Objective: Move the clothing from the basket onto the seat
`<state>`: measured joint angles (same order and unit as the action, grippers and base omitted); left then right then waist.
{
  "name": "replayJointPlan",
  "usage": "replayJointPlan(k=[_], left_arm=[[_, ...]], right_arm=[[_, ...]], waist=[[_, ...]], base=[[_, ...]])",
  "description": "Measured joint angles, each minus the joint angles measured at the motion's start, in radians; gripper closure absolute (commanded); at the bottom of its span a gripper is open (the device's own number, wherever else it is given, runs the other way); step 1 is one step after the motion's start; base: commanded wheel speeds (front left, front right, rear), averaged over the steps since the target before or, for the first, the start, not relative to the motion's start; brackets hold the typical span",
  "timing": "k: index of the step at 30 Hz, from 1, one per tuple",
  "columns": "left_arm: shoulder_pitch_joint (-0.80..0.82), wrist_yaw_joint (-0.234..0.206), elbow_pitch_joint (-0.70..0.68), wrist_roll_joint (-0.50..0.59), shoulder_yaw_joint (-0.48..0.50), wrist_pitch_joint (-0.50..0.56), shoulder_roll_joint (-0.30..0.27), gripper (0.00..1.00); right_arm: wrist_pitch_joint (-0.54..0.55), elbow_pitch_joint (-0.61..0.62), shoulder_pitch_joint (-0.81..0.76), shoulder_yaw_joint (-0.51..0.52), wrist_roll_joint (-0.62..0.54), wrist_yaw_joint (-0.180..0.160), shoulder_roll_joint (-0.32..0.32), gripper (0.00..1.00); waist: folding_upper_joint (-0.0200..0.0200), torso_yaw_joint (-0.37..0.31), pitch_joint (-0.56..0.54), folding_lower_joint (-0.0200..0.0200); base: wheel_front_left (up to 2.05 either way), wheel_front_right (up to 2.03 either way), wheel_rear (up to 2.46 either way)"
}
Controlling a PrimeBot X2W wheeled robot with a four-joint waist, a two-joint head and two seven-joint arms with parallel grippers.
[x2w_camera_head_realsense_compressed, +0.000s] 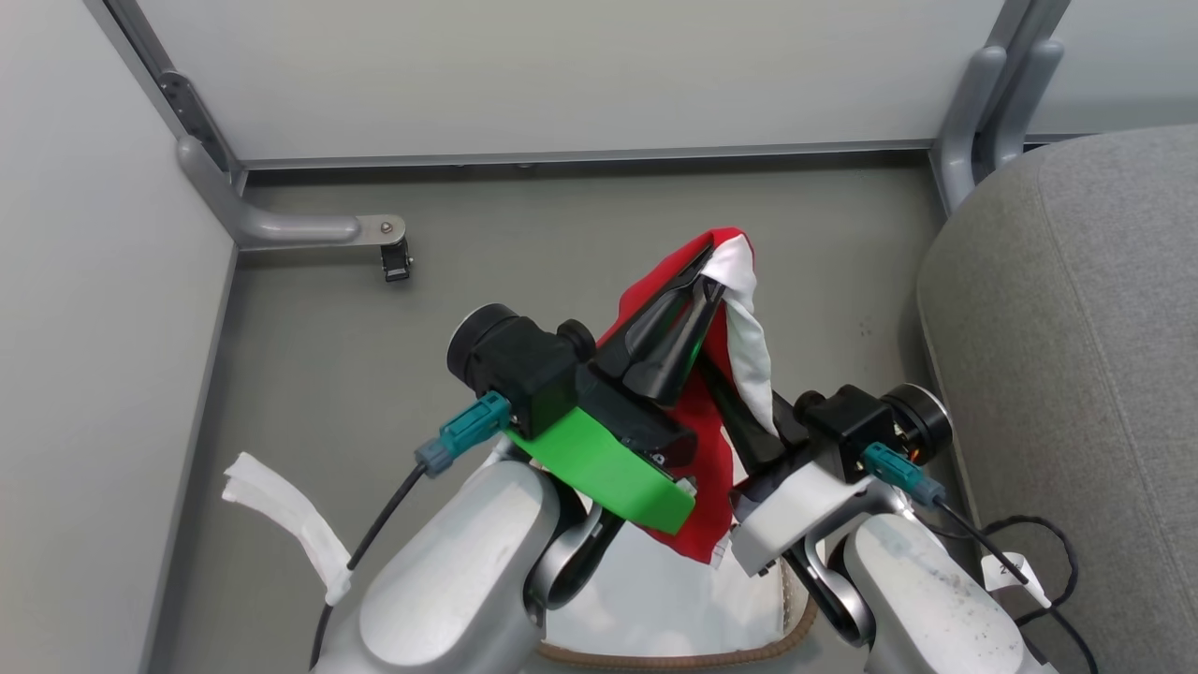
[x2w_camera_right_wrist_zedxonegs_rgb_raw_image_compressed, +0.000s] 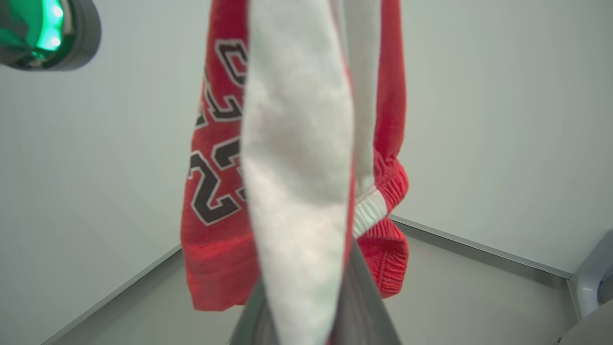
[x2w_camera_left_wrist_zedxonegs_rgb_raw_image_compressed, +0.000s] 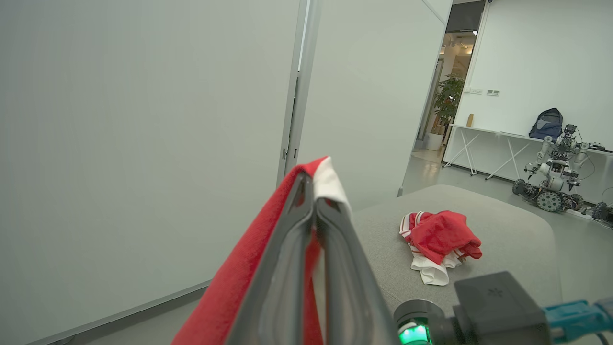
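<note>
Head view: left gripper (x2w_camera_head_realsense_compressed: 694,285) is pinched shut on the top edge of the red garment (x2w_camera_head_realsense_compressed: 702,440), with white trim folded over the tips. The garment hangs free above the basket (x2w_camera_head_realsense_compressed: 674,661), off the floor. Right gripper (x2w_camera_head_realsense_compressed: 739,417) reaches into the hanging cloth lower down, its tips hidden by fabric. The seat (x2w_camera_head_realsense_compressed: 1076,328) is just right of the basket, its rounded near edge beside the right arm. Most of the basket's inside is hidden by the arms, so I can't tell what's left in it.

Left wrist view: fingers (x2w_camera_left_wrist_zedxonegs_rgb_raw_image_compressed: 282,268) are flat together, red cloth down one side and white trim capping the tips. A second garment (x2w_camera_left_wrist_zedxonegs_rgb_raw_image_compressed: 440,239) lies bunched on the seat top, well in from its edges. Another robot (x2w_camera_left_wrist_zedxonegs_rgb_raw_image_compressed: 553,175) is parked far back.

Right wrist view: the garment hangs with its "23" print showing. A white panel drapes straight over the right fingers (x2w_camera_right_wrist_zedxonegs_rgb_raw_image_compressed: 366,306). They read as closed with that fold between them, so I judge it a low pinch on the cloth.

Step, my read: a two-point hold, left lets go first, then carry to the seat.
- Loosen the left pinch now, above the basket, while the right keeps hold of the cloth.
- Raise the hem above the basket rim and the seat's near edge before swinging right.
- Move both arms together whenever both hold the cloth, so the fabric isn't stretched.
- Set it down beside the second garment, not at the rounded edge, where soft cloth may slide off.
- Open whichever gripper still holds it, then back out upward so the trim doesn't snag.
</note>
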<state>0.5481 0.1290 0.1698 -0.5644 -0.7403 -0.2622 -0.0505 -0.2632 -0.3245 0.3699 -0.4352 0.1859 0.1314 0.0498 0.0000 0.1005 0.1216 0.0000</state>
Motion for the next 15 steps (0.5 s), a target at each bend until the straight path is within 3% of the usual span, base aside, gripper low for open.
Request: replayJointPlan(k=[4,5,6,7,15], left_arm=[[0.000,0.000,0.008,0.003,0.008,0.000,0.000,1.00],[0.000,0.000,0.010,0.004,0.016,0.000,0.000,0.95],[-0.001,0.000,0.017,0.008,0.022,0.000,0.000,0.55],[-0.002,-0.001,0.026,0.010,0.022,-0.001,0.000,0.00],[-0.010,-0.002,0.066,0.052,0.038,-0.002,0.000,0.00]], right_arm=[[0.000,0.001,-0.001,0.002,0.005,0.000,0.000,1.00],[0.000,0.004,-0.003,0.005,0.008,0.000,0.000,1.00],[0.000,0.008,-0.006,0.008,0.009,0.000,0.000,1.00],[0.000,0.011,-0.008,0.010,0.010,0.000,0.000,1.00],[0.000,0.048,-0.020,0.030,0.023,0.000,0.000,1.00]], waist=[[0.0000,-0.002,0.004,0.0000],[0.0000,-0.004,0.004,0.0000],[0.0000,-0.007,0.005,0.0000],[0.0000,-0.010,0.005,0.0000],[0.0000,-0.067,0.019,0.0001]], base=[[0.00,0.00,0.00],[0.00,0.00,0.00],[0.00,0.00,0.00],[0.00,0.00,0.00],[0.00,0.00,0.00]])
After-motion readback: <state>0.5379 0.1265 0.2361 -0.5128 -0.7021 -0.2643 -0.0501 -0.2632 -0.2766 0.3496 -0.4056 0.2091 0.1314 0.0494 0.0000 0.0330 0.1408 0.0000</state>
